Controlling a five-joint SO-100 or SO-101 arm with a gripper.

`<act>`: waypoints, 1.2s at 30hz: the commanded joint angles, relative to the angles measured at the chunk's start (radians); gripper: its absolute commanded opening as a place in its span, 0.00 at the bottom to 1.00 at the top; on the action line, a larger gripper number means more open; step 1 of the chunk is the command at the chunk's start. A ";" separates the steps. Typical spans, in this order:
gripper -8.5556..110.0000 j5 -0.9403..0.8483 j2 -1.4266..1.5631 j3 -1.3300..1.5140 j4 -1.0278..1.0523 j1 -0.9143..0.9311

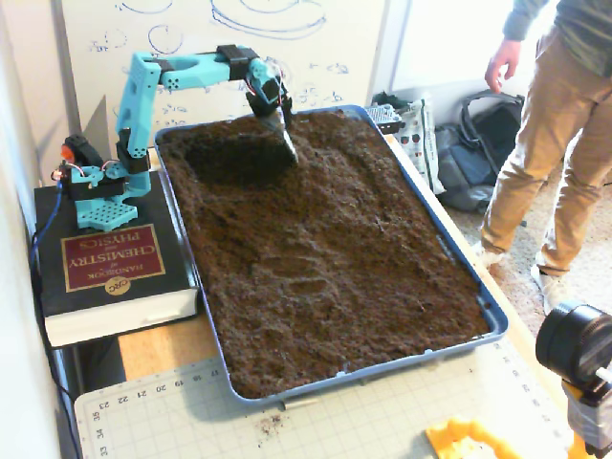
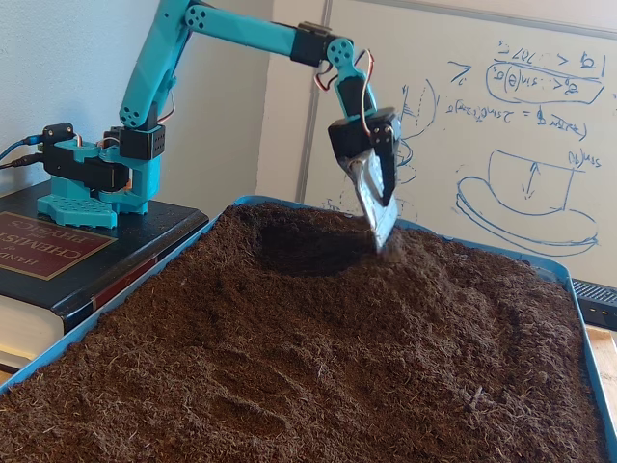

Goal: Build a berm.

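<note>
My teal arm reaches over the far end of a blue tray [image 1: 459,268] [image 2: 96,318] filled with dark brown soil. The gripper [image 1: 287,143] [image 2: 384,227] hangs tilted just above the soil, its silvery blade and black finger pressed together with nothing between them. Its tip is at the right rim of a dug pit [image 1: 234,158] [image 2: 308,249]. Right of the pit lies the berm [image 1: 335,167] [image 2: 424,280], a low hump of loose soil with sloping sides.
The arm's base [image 1: 96,196] stands on a thick black book [image 1: 110,277] left of the tray. A person [image 1: 555,124] stands at the right beside a backpack [image 1: 478,143]. A whiteboard [image 2: 501,125] backs the tray. A cutting mat [image 1: 316,421] and a camera [image 1: 579,349] are in front.
</note>
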 commanded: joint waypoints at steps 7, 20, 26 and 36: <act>0.07 -0.066 0.219 0.173 0.244 0.020; 0.07 -0.083 0.319 0.554 0.514 0.336; 0.07 -0.199 0.313 0.615 0.503 0.410; 0.07 -0.232 0.152 0.658 0.314 0.430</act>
